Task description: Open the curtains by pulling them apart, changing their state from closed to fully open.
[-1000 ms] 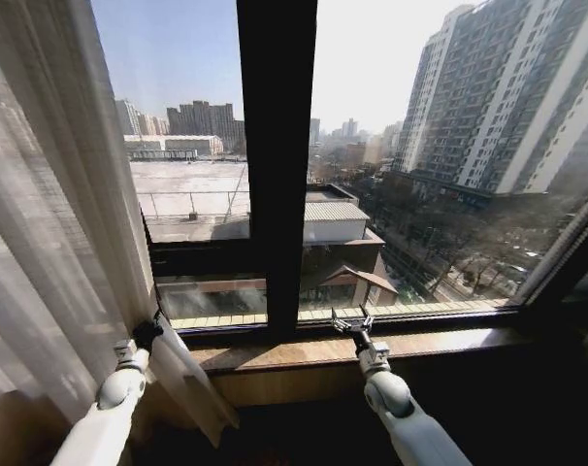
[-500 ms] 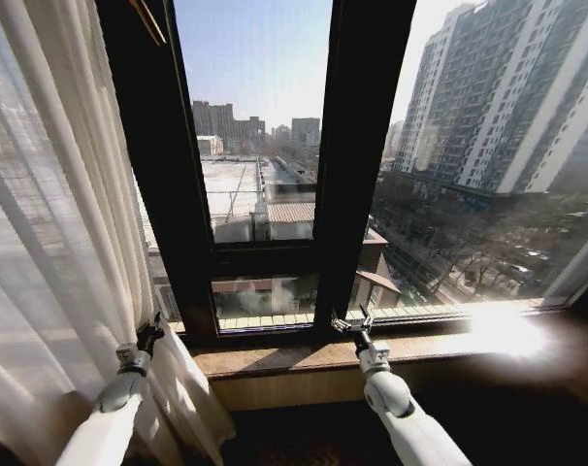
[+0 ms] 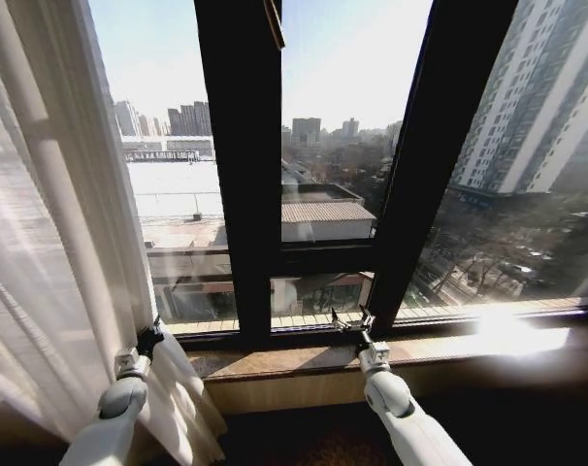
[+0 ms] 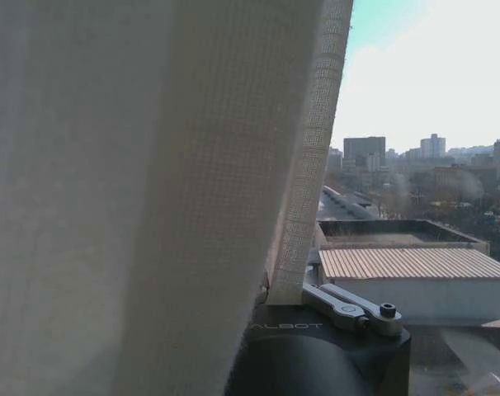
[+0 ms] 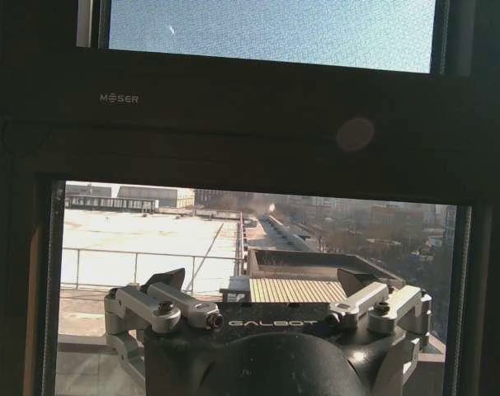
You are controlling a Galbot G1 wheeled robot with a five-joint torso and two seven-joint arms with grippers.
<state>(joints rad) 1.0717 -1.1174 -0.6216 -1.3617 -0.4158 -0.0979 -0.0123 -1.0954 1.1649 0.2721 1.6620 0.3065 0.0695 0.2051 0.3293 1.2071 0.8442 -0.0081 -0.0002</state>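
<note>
The curtains (image 3: 51, 243), sheer white pleated panels, hang gathered to the left of the black window frame (image 3: 241, 175), leaving the glass and the city beyond uncovered. Their lower edge hangs well below the wooden window sill (image 3: 294, 357). The left gripper (image 3: 150, 336) sits at their inner side edge, across a stretch of clear glass from the frame's left bar, pinching the woven edge band of the fabric; in the left wrist view the band (image 4: 312, 165) runs down into the gripper (image 4: 271, 295), and the cloth drapes over its body. The right gripper (image 3: 350, 320) hovers just above the sill, below the frame's middle pane, its fingers (image 5: 163, 280) spread apart and holding nothing, pointing at the glass.
</note>
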